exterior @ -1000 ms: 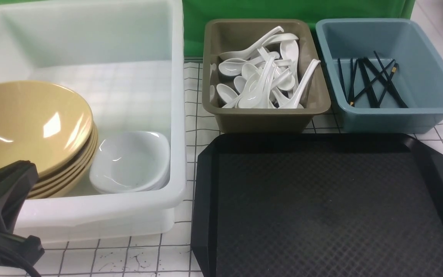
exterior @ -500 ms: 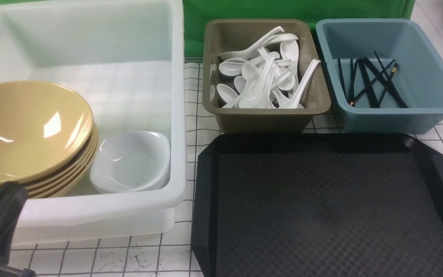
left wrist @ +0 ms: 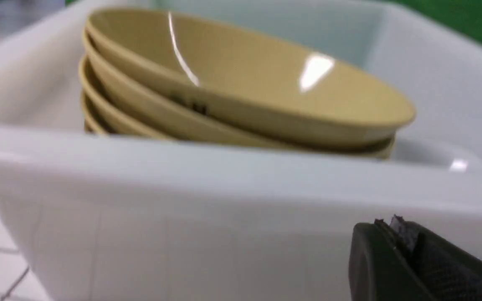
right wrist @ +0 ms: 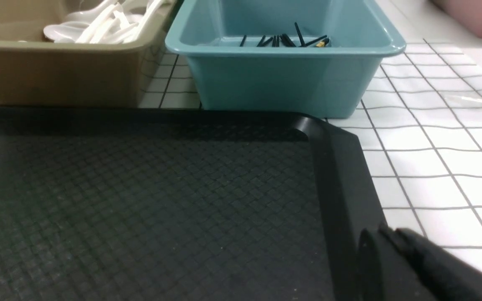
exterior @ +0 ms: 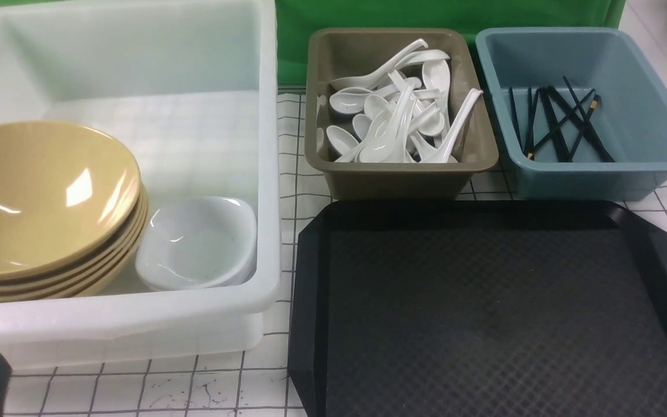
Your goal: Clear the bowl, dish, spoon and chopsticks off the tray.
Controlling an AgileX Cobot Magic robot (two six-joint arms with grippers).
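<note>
**Tray is bare, arms pull back**

A white bench with a grid of thin black lines carries everything, with a green cloth behind. The black tray (exterior: 484,313) sits near the front, and nothing lies on the part of it that shows. The yellow bowl (exterior: 38,191) tops a stack of the same bowls inside the big white tub (exterior: 136,324). The small white dish (exterior: 197,243) sits just beside that stack in the same tub. The spoon cannot be told apart from the pile of white spoons (exterior: 394,116) in the olive bin (exterior: 397,176). The chopsticks (exterior: 559,124) lie with other black sticks in the blue bin (exterior: 594,174).

The job looks done, so the step in hand seems to be pulling the arms away. To do it well, the left arm should back off slowly and stay clear of the tub's front wall, so nothing gets bumped. The right arm should stay low and off the tray's rim.

The left gripper (left wrist: 396,228) has its jaws together and holds nothing. The right gripper (right wrist: 385,234) shows only as a dark edge near the tray's corner, so it cannot be told if its jaws are apart.

A second ago the left arm stood in front of the bowls. Now only a dark bit shows in the bottom corner of the front view. The dishes have not moved.
</note>
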